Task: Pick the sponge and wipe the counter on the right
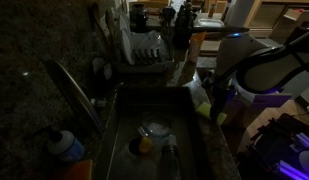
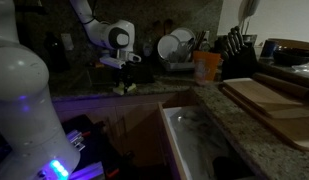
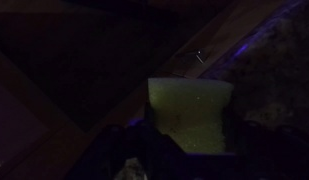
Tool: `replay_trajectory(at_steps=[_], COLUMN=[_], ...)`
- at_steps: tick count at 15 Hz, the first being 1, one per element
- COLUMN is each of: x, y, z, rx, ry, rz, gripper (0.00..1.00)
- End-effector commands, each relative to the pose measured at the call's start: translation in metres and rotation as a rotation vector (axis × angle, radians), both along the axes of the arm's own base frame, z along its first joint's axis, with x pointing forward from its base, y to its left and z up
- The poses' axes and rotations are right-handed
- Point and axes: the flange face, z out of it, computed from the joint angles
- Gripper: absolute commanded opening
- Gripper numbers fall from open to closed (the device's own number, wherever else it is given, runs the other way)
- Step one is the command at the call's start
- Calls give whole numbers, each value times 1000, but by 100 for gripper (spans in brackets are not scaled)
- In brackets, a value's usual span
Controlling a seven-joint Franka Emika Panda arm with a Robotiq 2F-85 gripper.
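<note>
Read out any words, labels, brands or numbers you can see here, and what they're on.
No text can be read anywhere.
The blue-and-white bottle and the orange container may carry labels, but both are too dark and blurred to tell.
The sponge shows no print.

Matt porous sponge (image 3: 191, 108), speckled stone counter (image 2: 256, 138), dull metal sink (image 1: 127, 112), smooth wooden cutting board (image 2: 256, 93), glossy white plastic arm (image 2: 19, 85)

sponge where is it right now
In the wrist view the sponge sits low in the middle; in an exterior view it is under the gripper at the counter edge beside the sink.
</note>
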Motion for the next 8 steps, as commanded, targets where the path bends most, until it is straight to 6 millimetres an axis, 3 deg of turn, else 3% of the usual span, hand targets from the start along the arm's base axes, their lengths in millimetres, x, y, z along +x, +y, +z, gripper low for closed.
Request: replay_trajectory(at_steps=[1,4,8], x=[3,13,27], y=[-9,-22,-69], z=[2,12,40], rx=[-10,-22,-52], ry=[-36,-73,-157], rz=[-19,-90,-277], gripper=[38,26,5])
